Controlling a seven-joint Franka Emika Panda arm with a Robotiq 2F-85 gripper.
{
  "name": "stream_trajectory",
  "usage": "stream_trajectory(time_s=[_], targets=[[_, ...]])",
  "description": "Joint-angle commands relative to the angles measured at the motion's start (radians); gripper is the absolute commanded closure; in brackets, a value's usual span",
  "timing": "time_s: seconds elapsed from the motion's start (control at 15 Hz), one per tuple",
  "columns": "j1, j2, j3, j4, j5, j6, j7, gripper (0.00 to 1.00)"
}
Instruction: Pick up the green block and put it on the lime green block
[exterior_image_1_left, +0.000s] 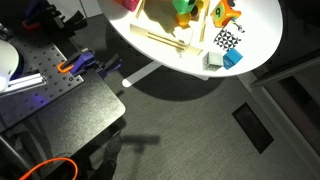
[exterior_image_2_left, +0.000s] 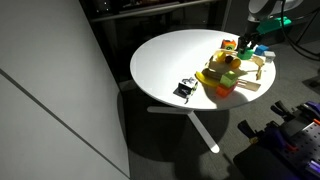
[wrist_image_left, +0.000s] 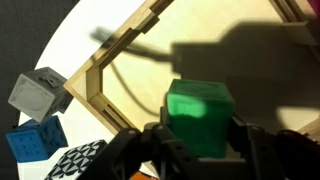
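Gripper clamped on the green block, with a dark finger pressed against each side. Held over the floor of a pale wooden tray, with arm shadow spread across it. Outside the tray rail, on the white table: a grey cube, a blue cube just beside it, then a black-and-white checkered piece. Shown in an exterior view near the table edge, clear of the grasp: grey cube and blue cube.
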Motion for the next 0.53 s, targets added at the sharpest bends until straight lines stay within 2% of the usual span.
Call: stream_trajectory(time_s=[0.0, 0.47], targets=[[0.015, -0.089, 0.012, -0.036, -0.033, -0.079, -0.003, 0.71], [0.059, -0.169, 0.044, -0.086, -0.099, -0.169, 0.002, 0.71]])
